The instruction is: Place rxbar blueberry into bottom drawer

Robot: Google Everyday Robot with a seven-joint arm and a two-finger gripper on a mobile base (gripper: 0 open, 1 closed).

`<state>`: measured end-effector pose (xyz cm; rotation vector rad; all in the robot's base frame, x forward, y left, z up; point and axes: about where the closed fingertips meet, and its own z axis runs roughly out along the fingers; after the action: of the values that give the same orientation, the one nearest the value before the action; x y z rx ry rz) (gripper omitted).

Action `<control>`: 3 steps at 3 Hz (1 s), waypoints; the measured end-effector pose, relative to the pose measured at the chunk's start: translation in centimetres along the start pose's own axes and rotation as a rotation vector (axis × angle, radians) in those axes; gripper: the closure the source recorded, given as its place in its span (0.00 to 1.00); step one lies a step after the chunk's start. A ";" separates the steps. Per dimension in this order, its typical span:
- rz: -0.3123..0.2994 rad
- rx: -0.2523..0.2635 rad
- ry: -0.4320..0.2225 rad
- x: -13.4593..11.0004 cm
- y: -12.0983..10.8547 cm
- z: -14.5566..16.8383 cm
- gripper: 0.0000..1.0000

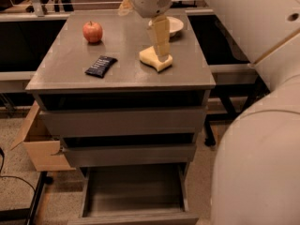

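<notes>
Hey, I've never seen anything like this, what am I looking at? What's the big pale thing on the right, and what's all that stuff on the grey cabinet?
This is one picture from one camera, looking down at a grey cabinet from the front. The big pale shapes on the right are the robot's arm, close to the lens. The arm reaches over the cabinet and ends in its grasping part, the end effector. That hangs over a pale yellow sponge; I cannot tell whether it touches it, and I see nothing held in it. Also on the top lie a red apple, the dark rxbar blueberry and, at the back, a white bowl. The bottom drawer is pulled open and bare inside. A cardboard box stands on the floor to the left.
</notes>
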<state>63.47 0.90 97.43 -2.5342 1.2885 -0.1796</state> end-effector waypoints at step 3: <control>-0.166 0.020 -0.004 -1.1 -6.3 3.2 0.00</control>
<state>68.43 5.94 96.39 -2.6228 1.0685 -0.2207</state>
